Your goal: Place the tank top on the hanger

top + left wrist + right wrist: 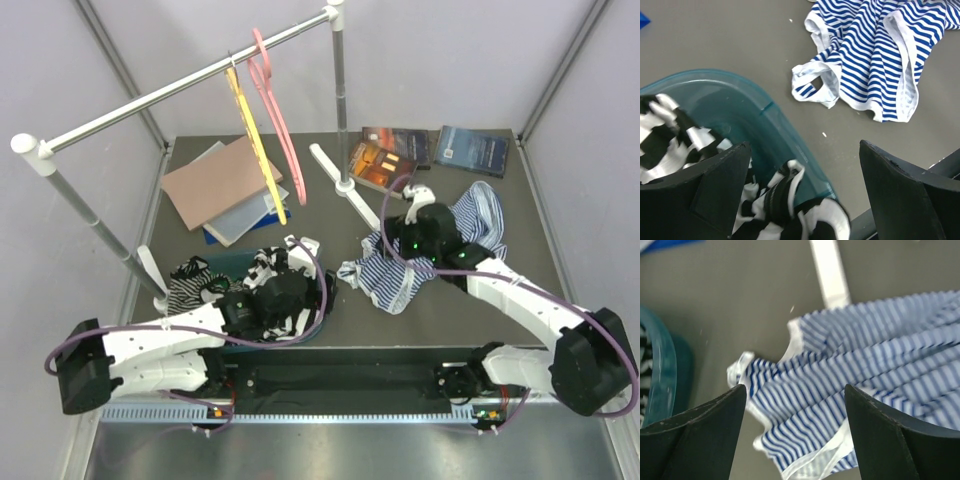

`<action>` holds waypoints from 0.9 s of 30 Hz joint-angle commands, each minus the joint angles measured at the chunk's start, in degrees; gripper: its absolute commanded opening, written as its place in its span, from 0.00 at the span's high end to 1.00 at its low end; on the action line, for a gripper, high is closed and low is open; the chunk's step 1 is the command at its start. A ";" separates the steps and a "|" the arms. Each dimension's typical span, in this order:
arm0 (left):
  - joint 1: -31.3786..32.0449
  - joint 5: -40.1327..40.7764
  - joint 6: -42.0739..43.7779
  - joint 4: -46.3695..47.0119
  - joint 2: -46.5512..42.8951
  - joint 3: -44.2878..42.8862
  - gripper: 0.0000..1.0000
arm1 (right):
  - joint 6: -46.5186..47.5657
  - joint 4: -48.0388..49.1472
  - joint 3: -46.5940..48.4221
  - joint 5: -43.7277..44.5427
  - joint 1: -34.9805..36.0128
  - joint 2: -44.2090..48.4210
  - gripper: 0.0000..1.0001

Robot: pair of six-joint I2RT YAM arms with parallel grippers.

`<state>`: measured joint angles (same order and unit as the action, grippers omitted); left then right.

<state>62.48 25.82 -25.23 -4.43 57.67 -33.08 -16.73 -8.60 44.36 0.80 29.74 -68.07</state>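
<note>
Fingers of the right gripper (795, 390) stand wide apart with nothing between them, poised over the crumpled tank top (880, 350); whether the tips touch the cloth cannot be told. The left gripper (802, 150) is likewise spread and holding nothing, hanging over the rim of the teal bin (715, 95), where black-and-white striped garments (670, 135) lie heaped. By the look of it the task has barely begun. The tank top lies bunched on the grey table (330, 330), right of centre, with a strap loop and hem turned toward the bin. The pink hanger (280, 130) hangs bare from the rail (180, 90) at the back, just beside a yellow hanger (255, 140). Left to do: grip the top, open it out, reach the pink hanger and slip its arms through the straps. Room is mixed. A bare strip of table separates the bin from the cloth, giving the left arm a free path across. Behind the top, the rack's upright post (340, 100) and its white foot (830, 270) sit close to the fabric's far edge, so a lift toward the back would likely crowd them. Books (215, 180) fill the far left beneath the hangers, and the yellow hanger leaves little slack on that side of the pink one.
</note>
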 commanded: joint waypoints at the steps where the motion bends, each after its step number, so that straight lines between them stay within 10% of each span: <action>1: 1.68 2.30 0.10 6.36 4.29 -3.48 0.06 | -4.62 1.48 -5.15 -0.62 5.32 2.24 0.23; 27: 1.86 -6.31 -6.32 13.48 18.35 -5.68 0.01 | -15.52 2.62 -15.88 -0.10 9.11 0.41 0.25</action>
<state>64.20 18.92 -30.41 6.90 75.55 -37.30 -31.18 -10.20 28.25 1.17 38.02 -64.64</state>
